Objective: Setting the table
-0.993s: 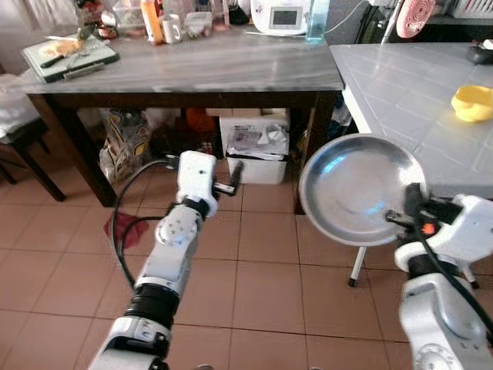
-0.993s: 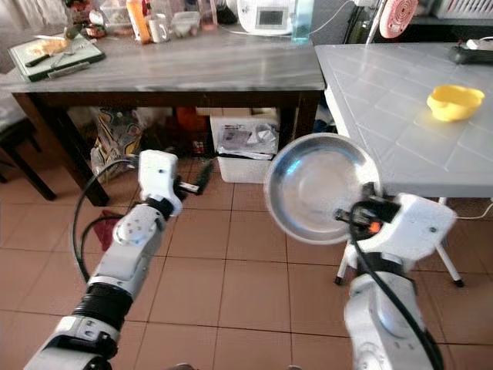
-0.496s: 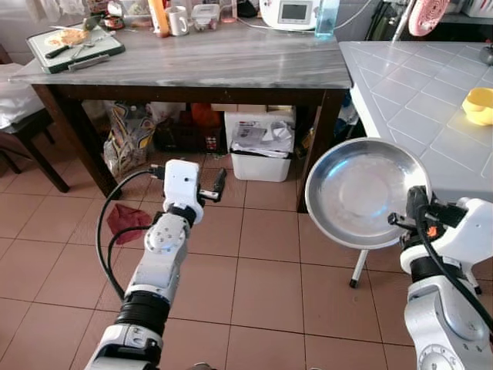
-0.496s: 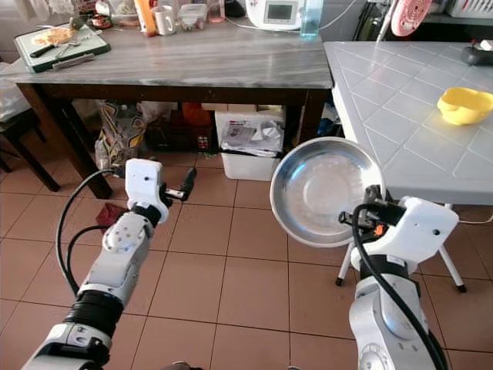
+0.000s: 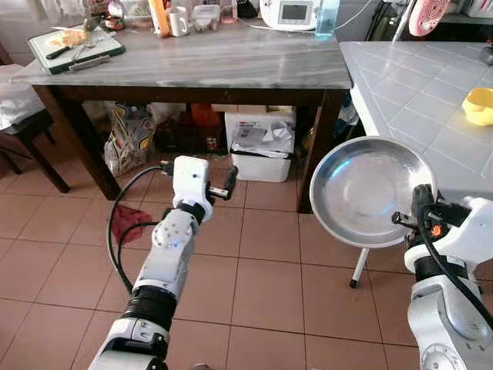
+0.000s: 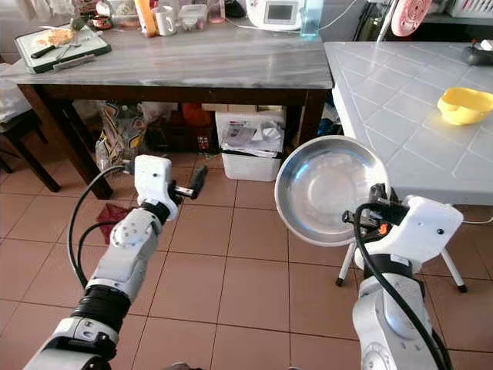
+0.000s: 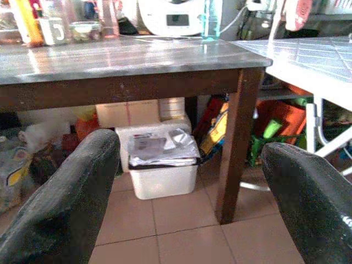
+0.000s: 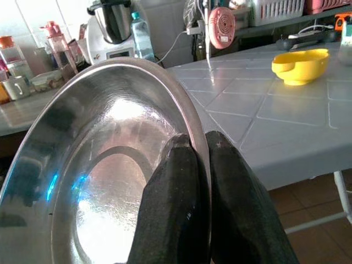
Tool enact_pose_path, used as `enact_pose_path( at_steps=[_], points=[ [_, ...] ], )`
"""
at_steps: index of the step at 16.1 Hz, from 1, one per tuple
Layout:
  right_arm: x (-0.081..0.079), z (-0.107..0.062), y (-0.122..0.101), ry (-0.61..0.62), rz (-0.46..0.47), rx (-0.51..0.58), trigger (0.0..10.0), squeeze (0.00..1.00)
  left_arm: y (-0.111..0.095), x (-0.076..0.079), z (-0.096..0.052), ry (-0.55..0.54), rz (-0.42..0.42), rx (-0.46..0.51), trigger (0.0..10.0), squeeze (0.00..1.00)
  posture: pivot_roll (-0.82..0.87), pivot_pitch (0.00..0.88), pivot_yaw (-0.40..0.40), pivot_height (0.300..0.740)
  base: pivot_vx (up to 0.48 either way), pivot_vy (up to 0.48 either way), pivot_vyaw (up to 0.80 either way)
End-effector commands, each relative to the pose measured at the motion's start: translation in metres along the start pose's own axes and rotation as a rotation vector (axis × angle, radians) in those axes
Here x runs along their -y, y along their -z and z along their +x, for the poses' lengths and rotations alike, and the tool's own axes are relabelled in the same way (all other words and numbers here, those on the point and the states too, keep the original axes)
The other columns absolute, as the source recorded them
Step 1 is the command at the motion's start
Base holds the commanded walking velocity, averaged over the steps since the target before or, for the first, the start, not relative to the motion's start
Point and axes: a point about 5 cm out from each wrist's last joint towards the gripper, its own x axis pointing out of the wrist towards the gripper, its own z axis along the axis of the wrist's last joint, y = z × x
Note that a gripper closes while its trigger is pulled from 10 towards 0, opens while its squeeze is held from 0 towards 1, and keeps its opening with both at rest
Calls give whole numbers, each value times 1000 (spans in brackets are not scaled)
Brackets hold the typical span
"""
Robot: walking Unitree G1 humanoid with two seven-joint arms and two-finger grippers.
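Our right gripper (image 5: 418, 206), at the lower right of the left eye view, holds a steel plate (image 5: 371, 191) by its rim, the plate tilted up on edge with its hollow facing us. In the right wrist view the two black fingers (image 8: 175, 181) pinch that rim between them, one on each face of the metal. The plate hangs over the tiled floor (image 5: 262, 277), in front of the near edge of the white table (image 5: 408, 92) at the upper right; whether it touches that edge we cannot tell.

On the white table, toward its right side, sits a yellow bowl (image 5: 481, 105), well apart from the plate.

Our left gripper (image 5: 229, 182), centre left of the frame, reaches forward above the floor, holding nothing. In the left wrist view its fingers (image 7: 66, 203) stand wide apart, framing a white bin (image 7: 164, 165) under the dark table (image 5: 200, 65).

The dark table fills the upper left and centre of the frame. At its far left corner lies a cutting board (image 5: 75, 45) bearing food and a knife. Along its back edge stand a mug (image 5: 179, 21), jars and bottles, a white appliance (image 5: 291, 11) and a blue bottle (image 5: 326, 17). A red cloth (image 5: 127, 222) lies on the floor near the table leg, beside the cable of our left arm. A pink fan (image 5: 429, 14) shows at the top right.
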Motion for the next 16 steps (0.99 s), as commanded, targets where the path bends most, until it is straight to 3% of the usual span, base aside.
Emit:
enact_pose_path(
  at_steps=[1,16],
  points=[
    [1,0,-3,4,1,19,10000,0,-5,0,4,7,3,10,10000,0,-42,93,49,714,390,0,0],
    [1,-1,0,4,-5,14,10000,0,-4,8,5,37,-13,7,10000,0,-44,91,51,714,445,0,0]
  ],
)
